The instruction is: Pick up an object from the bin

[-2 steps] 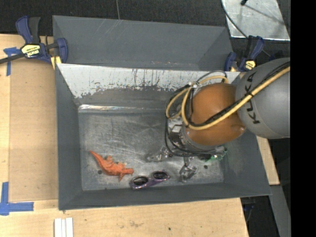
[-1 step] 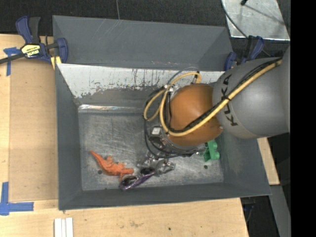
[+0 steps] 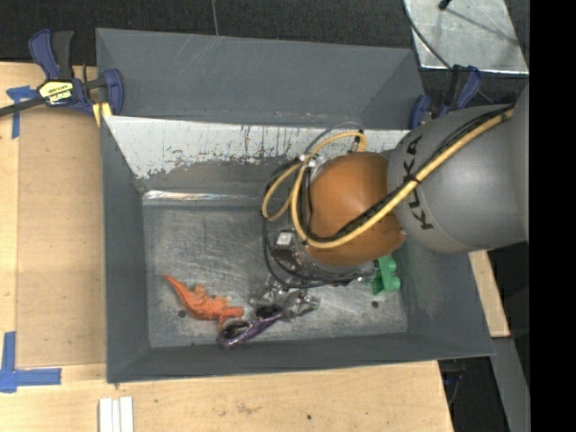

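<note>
Grey arm [image 3: 468,178] with orange wrist cover [image 3: 346,196] enters from right | bin [image 3: 126,268]: orange lizard toy [image 3: 205,302] front left, purple thing [image 3: 245,331] front middle, green block [image 3: 387,274] right | gripper [image 3: 290,302] low over floor, at purple thing's upper end; open or closed: cannot tell

One camera looks down on the grey bin [image 3: 121,241] from above, tilted a little so the far wall [image 3: 252,79] shows broad. It sits near enough that the bin spans most of the view, and the arm [image 3: 468,187] enters from the right.
</note>
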### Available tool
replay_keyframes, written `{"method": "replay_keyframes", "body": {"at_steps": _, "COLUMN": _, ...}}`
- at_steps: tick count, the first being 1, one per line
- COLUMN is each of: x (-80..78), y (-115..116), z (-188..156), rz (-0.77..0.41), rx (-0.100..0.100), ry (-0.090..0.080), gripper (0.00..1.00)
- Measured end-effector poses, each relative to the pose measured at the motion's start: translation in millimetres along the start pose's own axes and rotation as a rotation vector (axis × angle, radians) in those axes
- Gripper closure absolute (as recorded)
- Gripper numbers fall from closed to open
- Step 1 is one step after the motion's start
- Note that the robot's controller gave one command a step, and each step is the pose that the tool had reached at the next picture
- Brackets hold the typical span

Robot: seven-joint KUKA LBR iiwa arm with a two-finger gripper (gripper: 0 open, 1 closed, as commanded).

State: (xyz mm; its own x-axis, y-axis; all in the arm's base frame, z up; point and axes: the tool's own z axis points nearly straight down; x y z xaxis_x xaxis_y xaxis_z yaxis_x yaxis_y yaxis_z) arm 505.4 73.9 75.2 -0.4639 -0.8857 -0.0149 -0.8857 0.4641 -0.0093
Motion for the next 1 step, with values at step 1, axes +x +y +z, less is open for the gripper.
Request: {"method": "replay_keyframes", "body": {"at_steps": 1, "x": 27.7, "y": -3.8, "z": -172.6, "rz": -0.042, "rx": -0.002, "ry": 0.01, "gripper": 1.0}}
